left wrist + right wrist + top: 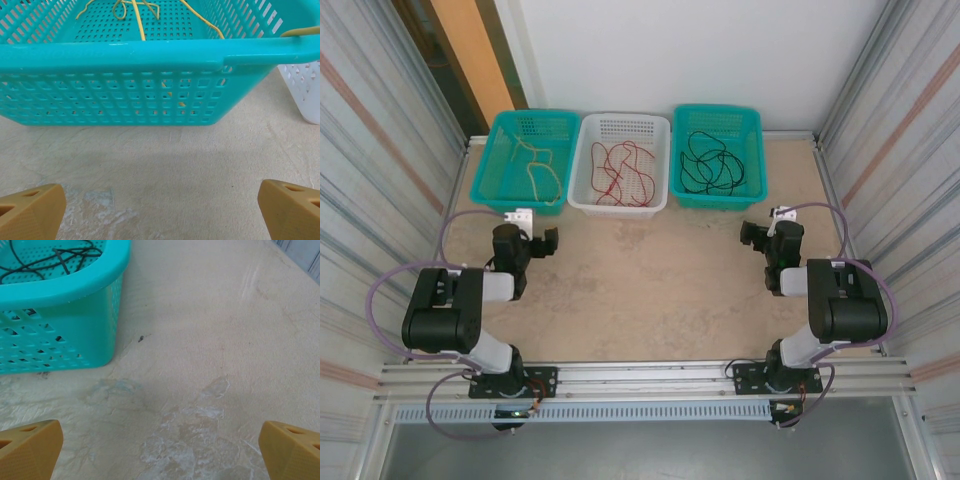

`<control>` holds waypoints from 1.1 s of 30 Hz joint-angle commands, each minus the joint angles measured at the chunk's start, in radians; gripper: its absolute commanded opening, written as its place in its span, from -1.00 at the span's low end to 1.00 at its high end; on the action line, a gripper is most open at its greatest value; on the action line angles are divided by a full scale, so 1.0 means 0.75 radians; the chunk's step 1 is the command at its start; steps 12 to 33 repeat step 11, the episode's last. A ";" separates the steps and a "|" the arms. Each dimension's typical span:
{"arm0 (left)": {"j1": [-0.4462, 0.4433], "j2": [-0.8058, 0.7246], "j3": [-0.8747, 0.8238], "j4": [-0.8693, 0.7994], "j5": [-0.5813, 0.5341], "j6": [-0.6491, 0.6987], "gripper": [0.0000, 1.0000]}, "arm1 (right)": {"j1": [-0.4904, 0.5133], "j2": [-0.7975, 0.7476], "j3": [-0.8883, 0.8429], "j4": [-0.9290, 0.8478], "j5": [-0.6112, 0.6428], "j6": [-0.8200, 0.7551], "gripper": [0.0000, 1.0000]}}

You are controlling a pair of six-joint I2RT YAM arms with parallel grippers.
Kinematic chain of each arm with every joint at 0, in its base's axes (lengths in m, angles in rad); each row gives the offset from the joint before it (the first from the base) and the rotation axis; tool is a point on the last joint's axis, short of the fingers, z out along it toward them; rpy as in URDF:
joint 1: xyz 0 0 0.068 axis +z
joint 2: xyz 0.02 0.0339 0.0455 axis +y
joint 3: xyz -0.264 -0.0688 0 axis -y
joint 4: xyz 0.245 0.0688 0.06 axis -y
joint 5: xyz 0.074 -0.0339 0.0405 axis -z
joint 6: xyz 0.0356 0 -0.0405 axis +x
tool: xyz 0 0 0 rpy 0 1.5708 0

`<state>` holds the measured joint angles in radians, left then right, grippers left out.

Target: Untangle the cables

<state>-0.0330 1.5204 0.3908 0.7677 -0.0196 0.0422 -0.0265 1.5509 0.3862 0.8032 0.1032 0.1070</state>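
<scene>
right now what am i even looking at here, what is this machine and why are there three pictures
It is a pair of small robot arms bolted at the near edge of a table. The overhead picture comes from a fixed camera above and behind them. The other two come from cameras on the wrists, so the tan fingers at the bottom corners are each arm's own.

At the far edge stand three baskets in a row. The left teal basket holds a pale yellow cable, the white basket a red cable, and the right teal basket a black cable. The cables lie in loose loops, each in its own basket.

The left hand and the right hand are both open, holding nothing, above the bare table just short of the baskets.
</scene>
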 commanded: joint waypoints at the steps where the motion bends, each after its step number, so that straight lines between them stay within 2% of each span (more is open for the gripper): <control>1: -0.004 -0.013 0.025 0.036 -0.013 0.032 0.98 | 0.001 -0.013 0.017 0.020 -0.015 -0.006 0.98; 6: -0.004 -0.011 0.025 0.036 -0.013 0.032 0.97 | -0.024 0.006 0.056 -0.038 -0.076 0.003 0.98; 33: -0.003 -0.013 0.027 0.032 -0.009 0.032 0.97 | -0.012 -0.016 0.019 0.010 -0.066 -0.010 0.98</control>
